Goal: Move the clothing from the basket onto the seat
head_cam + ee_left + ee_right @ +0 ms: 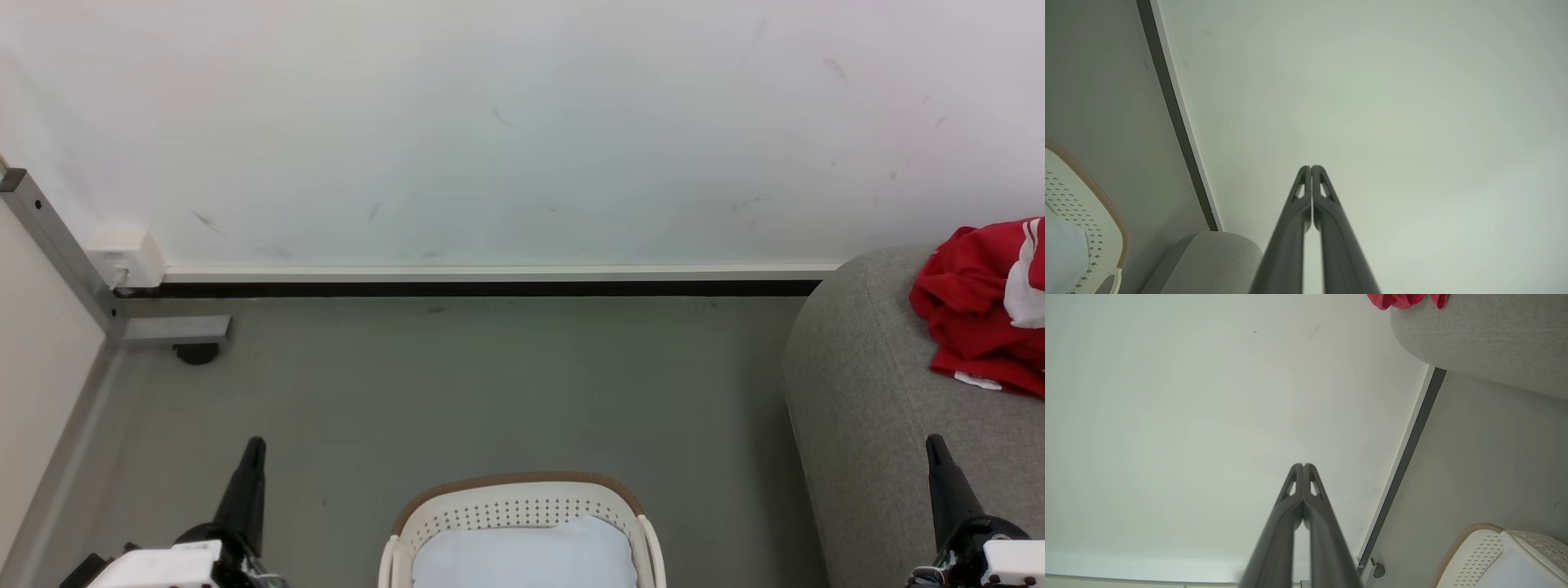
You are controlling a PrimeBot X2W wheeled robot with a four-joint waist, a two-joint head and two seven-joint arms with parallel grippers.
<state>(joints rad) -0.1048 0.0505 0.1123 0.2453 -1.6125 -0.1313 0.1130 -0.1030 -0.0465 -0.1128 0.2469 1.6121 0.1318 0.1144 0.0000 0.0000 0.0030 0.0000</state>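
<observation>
Jaws of left gripper [1311,168] and right gripper [1303,465] pressed together, empty, pointing at pale wall [490,122]. Between them on grey floor [490,384]: oval cream-white perforated plastic basket [522,506] with white cloth liner [522,555]. Bright red white-trimmed clothing [971,302] lies heaped on light grey upholstered seat [865,392], at right.

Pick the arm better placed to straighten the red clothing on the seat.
Right, probably. In the head view the right gripper is by the seat, below the clothing; the left gripper is left of the basket.
</observation>
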